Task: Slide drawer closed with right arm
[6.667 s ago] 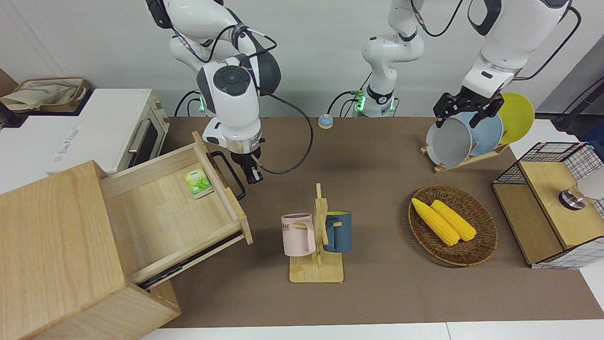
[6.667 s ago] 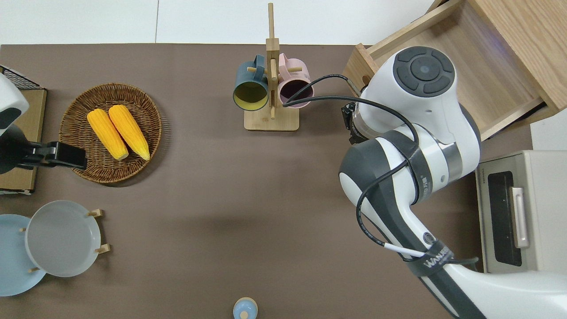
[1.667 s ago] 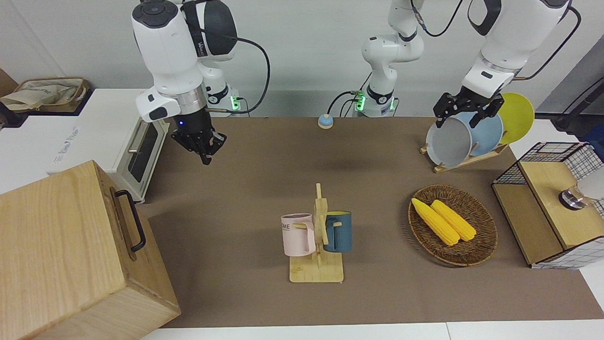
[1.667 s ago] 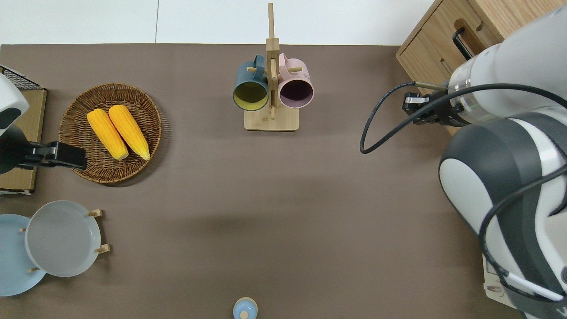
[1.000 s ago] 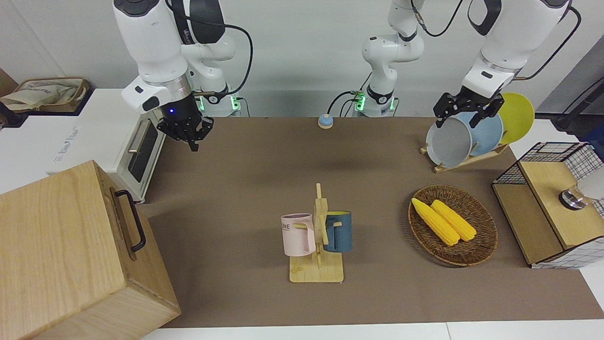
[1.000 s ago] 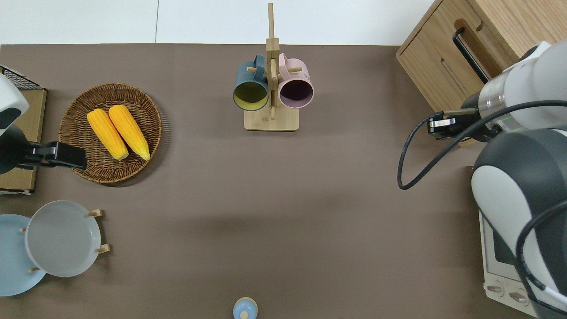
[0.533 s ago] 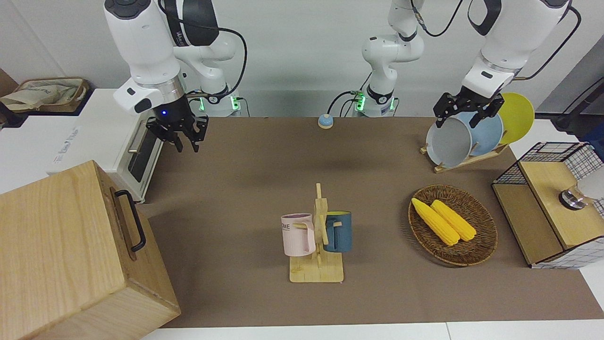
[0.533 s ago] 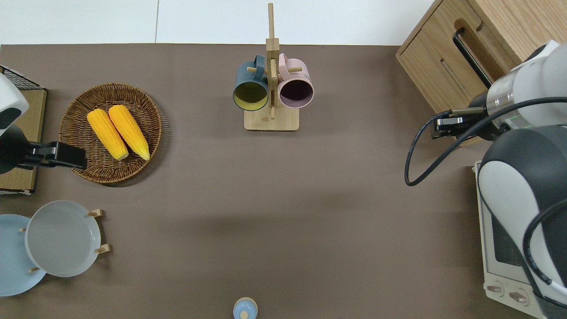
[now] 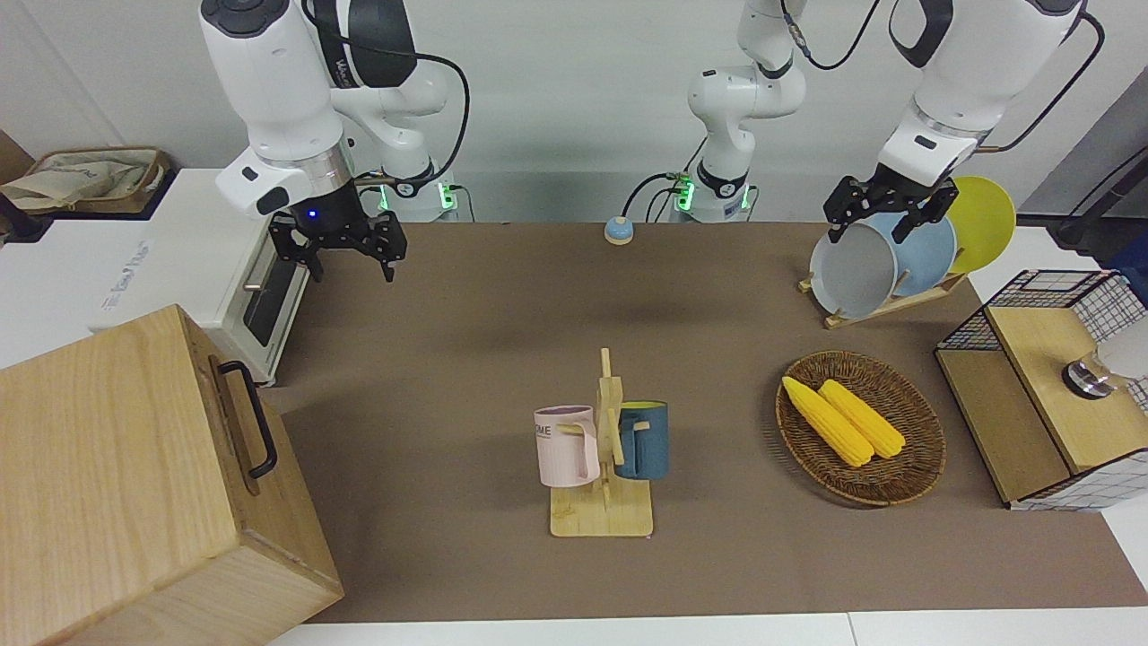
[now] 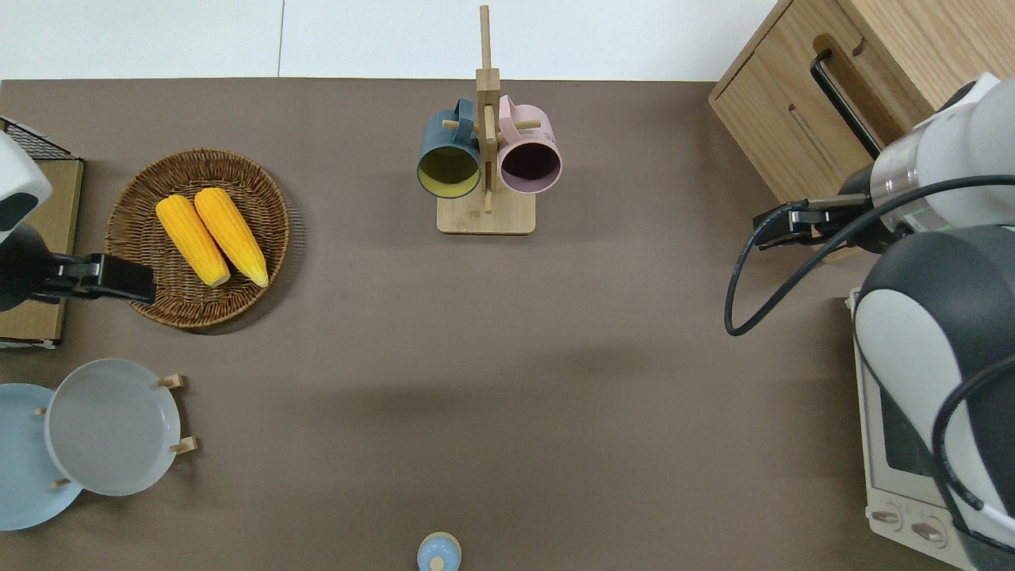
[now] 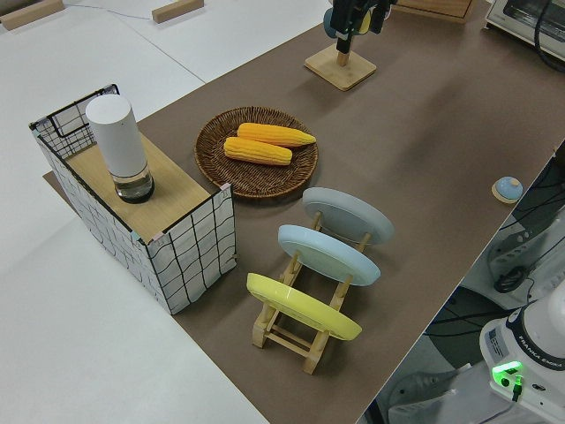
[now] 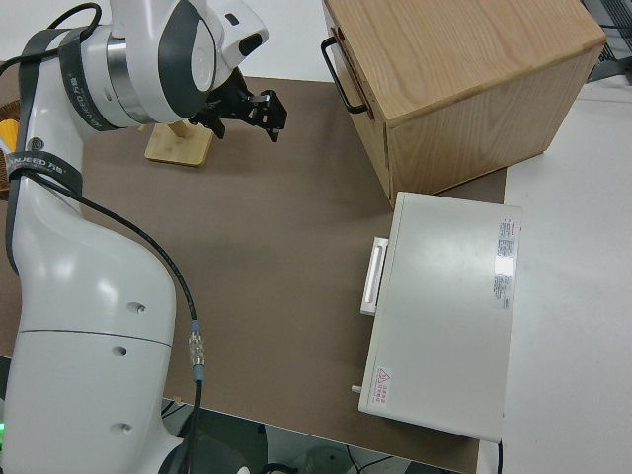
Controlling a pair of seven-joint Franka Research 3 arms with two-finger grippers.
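The drawer (image 9: 235, 422) sits pushed fully into the pale wooden cabinet (image 9: 108, 484), its front flush and its black bar handle (image 9: 249, 418) free. It also shows in the overhead view (image 10: 797, 119) and in the right side view (image 12: 363, 104). My right gripper (image 9: 352, 262) is open and empty, raised in the air over the table mat next to the cabinet's corner and the oven, as the overhead view (image 10: 797, 228) shows. It is apart from the handle. The right side view (image 12: 247, 117) shows it too. My left arm is parked, its gripper (image 9: 883, 215) open.
A white oven (image 9: 179, 251) stands beside the cabinet, nearer to the robots. A mug rack (image 9: 603, 458) with a pink and a blue mug is mid-table. A basket with corn (image 9: 859, 426), a plate rack (image 9: 888, 260) and a wire box (image 9: 1049, 386) are at the left arm's end.
The drawer, open 6.7 s ago with my right gripper at its handle, is now shut. The right gripper has risen and drawn back toward the oven, and its fingers have spread open.
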